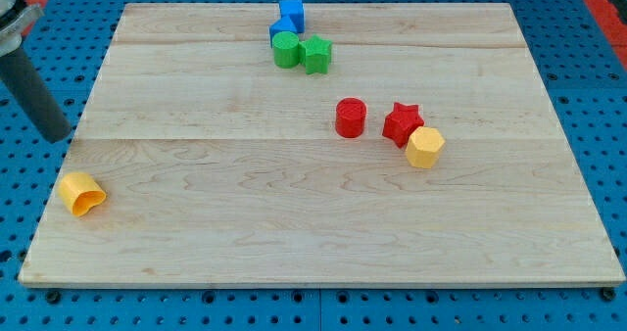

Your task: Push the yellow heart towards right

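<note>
The yellow heart (pixel 80 193) lies near the board's left edge, toward the view's bottom left. My tip (pixel 57 137) is the lower end of the dark rod at the view's far left, just off the board's left edge. It stands above and slightly left of the yellow heart, apart from it by a small gap.
A yellow hexagonal block (pixel 424 147) touches a red star (pixel 402 123), with a red cylinder (pixel 350 118) to their left. At the view's top are two blue blocks (pixel 290 18), a green cylinder (pixel 286 50) and a green star (pixel 316 54). The wooden board (pixel 313 223) sits on a blue pegboard.
</note>
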`<state>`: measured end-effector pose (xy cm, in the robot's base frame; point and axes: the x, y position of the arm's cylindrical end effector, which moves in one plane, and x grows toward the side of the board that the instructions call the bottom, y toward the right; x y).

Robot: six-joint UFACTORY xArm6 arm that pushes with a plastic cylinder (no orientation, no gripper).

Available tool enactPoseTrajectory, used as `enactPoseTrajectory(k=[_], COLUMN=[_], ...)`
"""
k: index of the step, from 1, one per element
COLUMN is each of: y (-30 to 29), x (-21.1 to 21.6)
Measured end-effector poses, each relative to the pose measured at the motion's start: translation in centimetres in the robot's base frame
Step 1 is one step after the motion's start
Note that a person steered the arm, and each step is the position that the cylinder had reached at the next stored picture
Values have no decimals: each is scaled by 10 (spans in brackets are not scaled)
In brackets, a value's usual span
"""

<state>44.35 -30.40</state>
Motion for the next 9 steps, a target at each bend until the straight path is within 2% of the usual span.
enactPoseTrajectory(k=[1, 2, 4, 5, 6, 7, 8, 9], y=[2, 1, 2, 30, 83, 71, 4, 0], x=[87, 98, 98, 70, 29, 67, 70, 78])
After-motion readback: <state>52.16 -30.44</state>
